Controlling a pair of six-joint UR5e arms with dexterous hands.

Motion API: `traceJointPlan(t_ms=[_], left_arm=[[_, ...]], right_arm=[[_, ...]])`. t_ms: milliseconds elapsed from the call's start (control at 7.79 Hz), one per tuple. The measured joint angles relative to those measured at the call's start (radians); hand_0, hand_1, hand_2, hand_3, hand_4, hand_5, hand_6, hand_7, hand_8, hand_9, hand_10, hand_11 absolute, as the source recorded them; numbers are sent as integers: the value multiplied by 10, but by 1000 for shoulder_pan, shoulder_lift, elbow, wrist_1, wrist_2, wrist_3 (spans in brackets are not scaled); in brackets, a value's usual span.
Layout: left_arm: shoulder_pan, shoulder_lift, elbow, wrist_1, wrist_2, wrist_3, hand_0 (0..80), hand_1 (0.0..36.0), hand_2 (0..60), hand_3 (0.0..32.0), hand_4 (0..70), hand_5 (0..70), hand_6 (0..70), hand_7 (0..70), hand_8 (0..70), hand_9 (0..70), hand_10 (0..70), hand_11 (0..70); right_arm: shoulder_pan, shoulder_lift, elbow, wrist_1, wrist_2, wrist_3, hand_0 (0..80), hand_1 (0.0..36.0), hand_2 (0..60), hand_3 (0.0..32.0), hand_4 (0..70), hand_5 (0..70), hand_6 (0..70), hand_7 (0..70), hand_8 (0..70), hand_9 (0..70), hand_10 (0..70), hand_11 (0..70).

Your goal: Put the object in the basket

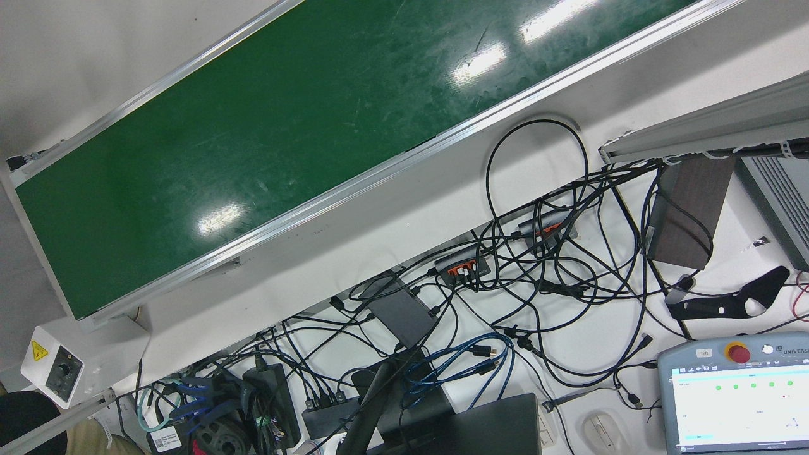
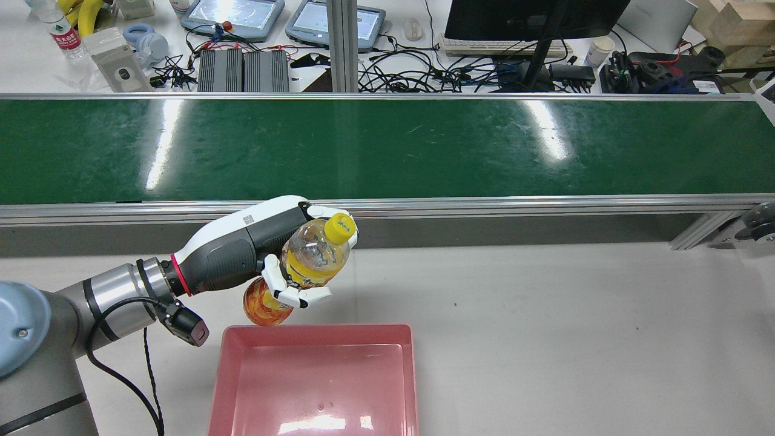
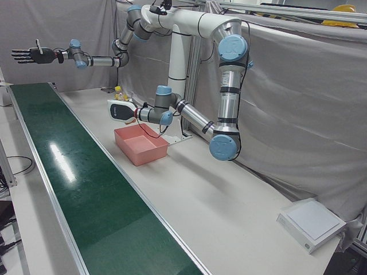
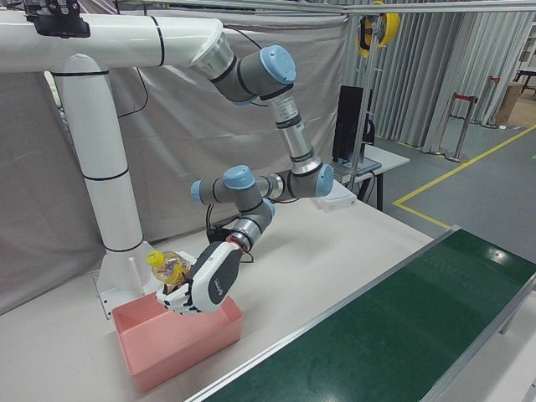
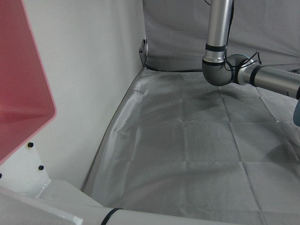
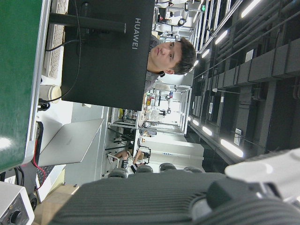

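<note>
My left hand is shut on a clear bottle with a yellow cap and orange drink. It holds the bottle tilted in the air, just beyond the far left corner of the pink basket. The basket holds nothing. The same hand and bottle show above the basket in the right-front view. My right hand is open and raised high above the belt's end, far from the basket. The left hand view shows only a corner of the basket.
A long green conveyor belt runs across the table beyond the basket. Behind it is a desk with cables, monitors and teach pendants. A white box lies at the table's far end. Grey curtains back the station.
</note>
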Motion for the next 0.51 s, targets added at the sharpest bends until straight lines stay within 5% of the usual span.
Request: traceJointPlan(t_ms=[128, 257, 513], left_arm=[[23, 16, 0, 6, -7, 16, 541, 92, 5, 0, 314, 579, 270, 545, 385, 560, 558, 700], [42, 26, -1, 19, -12, 24, 521, 1, 0, 0, 258, 446, 169, 420, 242, 383, 438, 620], [56, 40, -3, 47, -11, 29, 503, 0, 0, 0, 159, 225, 32, 93, 86, 118, 202, 299]], right_arm=[[0, 0, 0, 0, 0, 0, 0, 0, 0, 0, 0, 0, 0, 0, 0, 0, 0, 0], [0, -1, -1, 0, 0, 0, 0, 0, 0, 0, 0, 0, 0, 0, 0, 0, 0, 0], [0, -1, -1, 0, 0, 0, 0, 0, 0, 0, 0, 0, 0, 0, 0, 0, 0, 0]])
